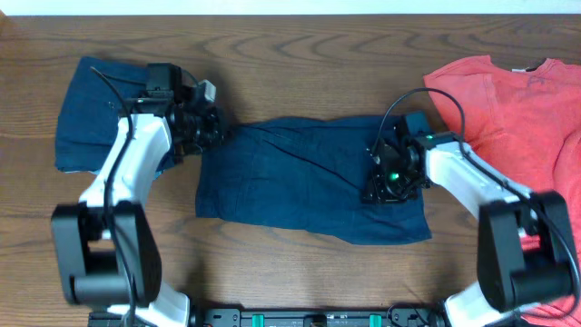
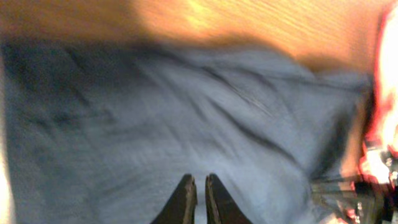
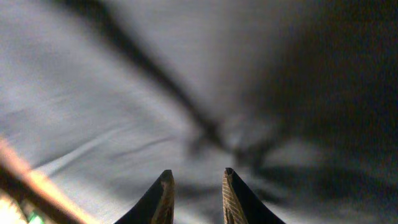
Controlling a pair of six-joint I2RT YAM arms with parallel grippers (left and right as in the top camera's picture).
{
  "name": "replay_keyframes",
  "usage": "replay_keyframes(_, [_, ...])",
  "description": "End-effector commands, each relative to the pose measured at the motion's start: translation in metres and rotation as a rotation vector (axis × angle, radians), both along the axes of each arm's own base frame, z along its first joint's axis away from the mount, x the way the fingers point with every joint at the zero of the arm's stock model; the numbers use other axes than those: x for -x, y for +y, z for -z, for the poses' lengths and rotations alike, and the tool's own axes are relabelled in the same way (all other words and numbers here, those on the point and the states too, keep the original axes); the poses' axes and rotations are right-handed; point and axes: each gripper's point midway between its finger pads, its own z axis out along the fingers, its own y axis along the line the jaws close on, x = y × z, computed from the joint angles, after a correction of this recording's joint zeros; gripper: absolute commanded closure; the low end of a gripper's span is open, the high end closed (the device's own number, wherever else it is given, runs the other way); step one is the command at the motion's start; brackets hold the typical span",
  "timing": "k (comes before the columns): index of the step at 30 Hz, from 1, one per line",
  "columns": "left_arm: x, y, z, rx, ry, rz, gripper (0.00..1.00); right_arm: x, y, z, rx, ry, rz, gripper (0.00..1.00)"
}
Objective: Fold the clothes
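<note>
Shorts: navy shorts lie flat in the middle of the bench, between my 2 arms, so probably the piece being folded.
Left pincer: clenched at the shorts' left edge (cloth pinched? cannot tell).
Right pincer: tips parted, low over the right end, likely lining up a pinch.
Queue: T-shirt parked far right, clear of the work.

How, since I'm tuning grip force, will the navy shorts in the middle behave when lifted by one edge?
Probably floppy: the navy shorts lie flat with soft creases, so a lifted edge would likely drape and sag. Likely light: the cloth looks thin. Pushed, they may bunch up on the wooden table rather than slide whole, as the wrinkles suggest.
</note>
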Motion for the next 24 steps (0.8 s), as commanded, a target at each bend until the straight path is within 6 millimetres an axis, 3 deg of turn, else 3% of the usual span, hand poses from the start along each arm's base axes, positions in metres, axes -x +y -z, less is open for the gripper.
replay_keyframes(1, [0.027, -0.029, -0.017, 0.024, 0.003, 0.150, 0.91, -0.009, 0.033, -0.054, -0.236, -0.198, -0.145, 0.77])
replay_keyframes(5, [0.069, -0.052, 0.008, -0.040, 0.129, 0.248, 0.91, -0.025, 0.048, -0.073, -0.279, -0.269, -0.094, 0.78])
replay_keyframes(10, [0.107, -0.068, 0.055, -0.092, 0.253, 0.294, 0.90, -0.028, 0.068, -0.059, -0.276, -0.248, -0.092, 0.78])
replay_keyframes(14, [0.130, -0.066, 0.082, -0.104, 0.371, 0.248, 0.90, -0.027, 0.088, -0.033, -0.279, -0.169, -0.060, 0.78])
replay_keyframes(18, [0.135, -0.052, 0.097, -0.177, 0.423, 0.194, 0.90, -0.025, 0.104, 0.000, -0.263, -0.053, 0.021, 0.78])
replay_keyframes(22, [0.139, -0.035, 0.103, -0.283, 0.449, 0.157, 0.90, -0.043, 0.087, 0.043, -0.137, 0.023, 0.246, 0.81])
replay_keyframes(24, [0.142, -0.025, 0.105, -0.339, 0.459, 0.154, 0.90, -0.062, 0.077, 0.053, -0.139, 0.018, 0.348, 0.82])
